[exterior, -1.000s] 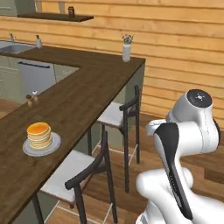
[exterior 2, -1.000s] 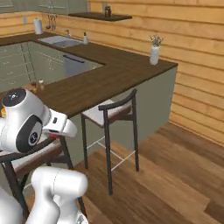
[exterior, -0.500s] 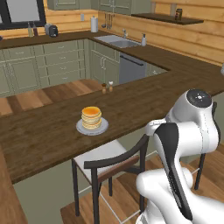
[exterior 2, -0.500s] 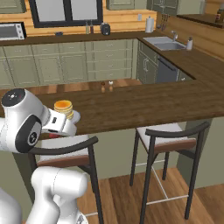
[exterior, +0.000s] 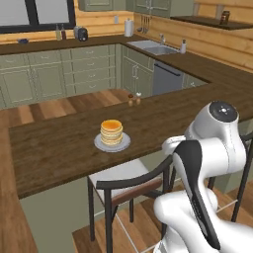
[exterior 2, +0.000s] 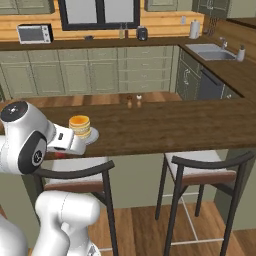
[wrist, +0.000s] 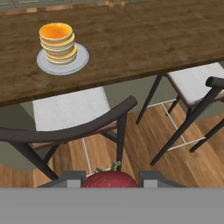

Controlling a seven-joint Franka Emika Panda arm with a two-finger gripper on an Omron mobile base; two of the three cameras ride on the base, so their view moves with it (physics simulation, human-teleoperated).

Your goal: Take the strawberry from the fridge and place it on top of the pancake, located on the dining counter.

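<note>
Gripping the small dark red strawberry (wrist: 110, 179) between its two fingers, the gripper (wrist: 111, 178) sits at the bottom centre of the hand view. The tan-golden pancake stack (wrist: 58, 42) on its round grey plate (wrist: 80, 62) stands upper left, on the dark brown wooden dining counter (wrist: 144, 39), above a dark-framed stool (wrist: 72, 113).

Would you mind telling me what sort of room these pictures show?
A home kitchen, it appears: a sink set in the wall counter, a microwave beside the window, and a dining counter with stools.

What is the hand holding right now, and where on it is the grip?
The hand holds the strawberry, pinched on its two sides between the fingers, stem end showing.
</note>
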